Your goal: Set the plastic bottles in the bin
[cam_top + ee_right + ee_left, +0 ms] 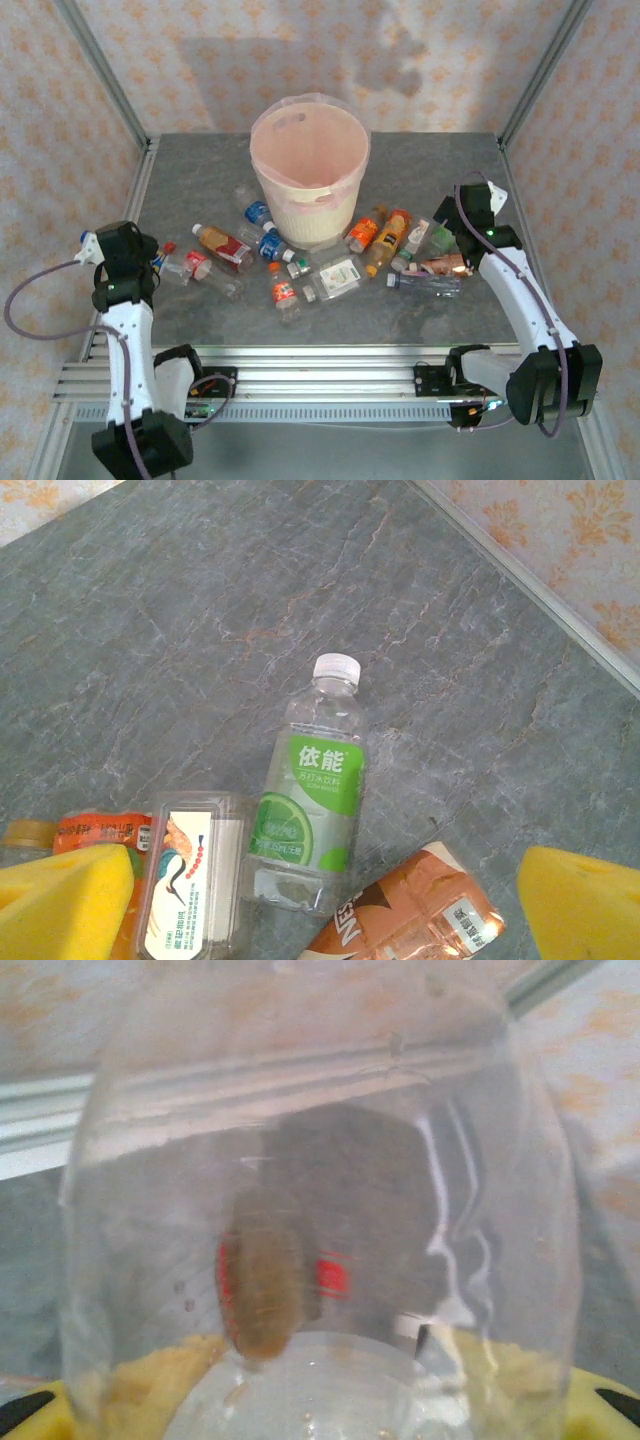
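The bin [308,170] is a cream basket with a pink liner, standing at the back middle of the table. Several plastic bottles lie in front of it. My left gripper [148,264] is shut on a clear plastic bottle [320,1210] at the table's left side; the bottle's wall sits right against the wrist camera, between the yellow pads [35,1410]. My right gripper [320,930] hovers open above a green-labelled bottle [310,790], a copper-labelled bottle [415,920] and a white-labelled one [190,880], touching none. In the top view the right gripper [452,236] is over the right-hand cluster.
More bottles are scattered around the bin's foot: a red-labelled one [222,245], blue-capped ones [258,213], an orange-labelled pair [388,240] and a clear one [332,278]. A metal frame post [105,70] and patterned walls close in the table [430,165].
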Controlling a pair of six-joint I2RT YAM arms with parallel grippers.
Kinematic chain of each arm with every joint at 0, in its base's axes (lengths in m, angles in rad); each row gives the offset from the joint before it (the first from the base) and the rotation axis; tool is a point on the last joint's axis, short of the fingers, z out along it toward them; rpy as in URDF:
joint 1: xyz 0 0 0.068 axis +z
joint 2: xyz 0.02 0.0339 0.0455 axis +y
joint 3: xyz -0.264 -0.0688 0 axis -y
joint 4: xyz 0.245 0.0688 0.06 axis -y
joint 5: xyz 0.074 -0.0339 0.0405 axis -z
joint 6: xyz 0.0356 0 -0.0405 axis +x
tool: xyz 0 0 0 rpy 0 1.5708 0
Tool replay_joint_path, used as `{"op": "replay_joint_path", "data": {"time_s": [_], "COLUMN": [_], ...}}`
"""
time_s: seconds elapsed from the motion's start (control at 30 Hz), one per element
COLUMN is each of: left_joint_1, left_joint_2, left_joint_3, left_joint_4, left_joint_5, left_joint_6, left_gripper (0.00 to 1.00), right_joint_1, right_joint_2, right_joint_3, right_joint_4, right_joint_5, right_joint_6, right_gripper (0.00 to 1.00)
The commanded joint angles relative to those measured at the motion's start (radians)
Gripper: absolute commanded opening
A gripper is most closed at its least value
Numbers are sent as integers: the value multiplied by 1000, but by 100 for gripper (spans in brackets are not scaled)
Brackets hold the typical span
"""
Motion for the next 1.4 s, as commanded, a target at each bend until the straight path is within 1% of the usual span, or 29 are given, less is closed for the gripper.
{"op": "replay_joint_path", "data": {"time_s": [0.0, 0.13, 0.3, 0.5, 0.57, 0.67, 0.8, 0.93, 1.1, 1.23, 1.37], "left_joint_1": [-68, -164, -305, -473, -538, -620, -692, -758, -833, -870, -880], "left_joint_2": [-29, -13, 66, 247, 320, 439, 592, 735, 871, 946, 975], "left_joint_3": [56, 146, 269, 457, 537, 676, 838, 984, 1091, 1113, 1056], "left_joint_4": [17, 79, 229, 445, 522, 574, 609, 601, 602, 593, 641], "left_joint_5": [-39, -66, -96, -89, -81, -55, 3, 44, 77, 88, 94], "left_joint_6": [-5, 16, 78, 192, 256, 378, 496, 613, 735, 767, 759], "left_gripper": [53, 53, 53, 52, 52, 52, 52, 53, 55, 56, 57], "right_joint_1": [8, 8, 8, 8, 8, 8, 8, 8, 8, 8, 8], "right_joint_2": [-21, -43, -76, -104, -108, -110, -113, -115, -114, -115, -116], "right_joint_3": [11, 5, -2, -13, -14, -13, -13, -12, -10, -12, -13], "right_joint_4": [-7, -18, -31, -42, -50, -61, -71, -73, -73, -78, -85], "right_joint_5": [8, 3, -11, -39, -45, -54, -59, -68, -78, -82, -76], "right_joint_6": [26, 31, 39, 51, 53, 55, 58, 63, 71, 76, 75], "right_gripper": [99, 99, 99, 99, 99, 99, 99, 99, 99, 99, 99]}}
